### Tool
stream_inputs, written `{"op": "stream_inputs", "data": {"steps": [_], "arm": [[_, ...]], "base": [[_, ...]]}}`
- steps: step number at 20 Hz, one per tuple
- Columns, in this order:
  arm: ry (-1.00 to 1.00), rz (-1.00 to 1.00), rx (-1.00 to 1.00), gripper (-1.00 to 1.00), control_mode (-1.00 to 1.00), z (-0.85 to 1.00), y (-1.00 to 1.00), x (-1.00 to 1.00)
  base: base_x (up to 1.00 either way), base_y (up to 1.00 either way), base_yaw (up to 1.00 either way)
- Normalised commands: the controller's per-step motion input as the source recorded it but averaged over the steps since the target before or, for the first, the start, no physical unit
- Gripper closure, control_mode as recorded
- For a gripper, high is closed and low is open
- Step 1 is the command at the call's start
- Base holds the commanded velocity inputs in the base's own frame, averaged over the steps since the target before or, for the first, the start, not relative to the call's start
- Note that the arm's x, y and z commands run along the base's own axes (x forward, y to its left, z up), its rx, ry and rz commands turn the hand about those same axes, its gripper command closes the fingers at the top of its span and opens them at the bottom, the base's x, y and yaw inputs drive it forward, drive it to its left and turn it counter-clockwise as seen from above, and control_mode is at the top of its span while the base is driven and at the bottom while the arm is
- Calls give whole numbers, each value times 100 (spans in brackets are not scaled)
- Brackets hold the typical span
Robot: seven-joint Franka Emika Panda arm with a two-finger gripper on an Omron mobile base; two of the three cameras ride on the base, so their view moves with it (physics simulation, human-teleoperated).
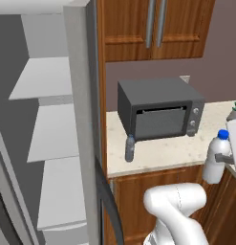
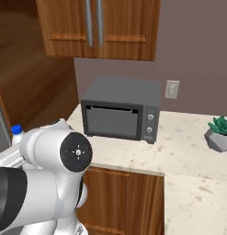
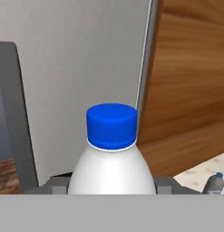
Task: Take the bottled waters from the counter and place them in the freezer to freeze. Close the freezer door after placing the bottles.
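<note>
With the freezer (image 1: 52, 143) open and its shelves bare, we log the white bottle (image 3: 112, 154) clamped in our claw (image 1: 223, 160); grey bottle (image 1: 130, 148) on the worktop (image 1: 162, 150) beyond it, door unclosed.

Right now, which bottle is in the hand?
The whitish bottle, clamped in the hand off the counter's front edge. The smoky grey bottle stands free on the counter beside the microwave.
</note>
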Motion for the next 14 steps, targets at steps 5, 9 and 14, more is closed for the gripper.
{"op": "stream_inputs", "data": {"steps": [5, 9, 14], "arm": [[0, 0, 0, 100, 100, 0, 0, 0], [0, 0, 0, 100, 100, 0, 0, 0], [0, 0, 0, 100, 100, 0, 0, 0]], "base": [[-73, 2, 0], [-72, 5, 0], [-69, 10, 0]]}}
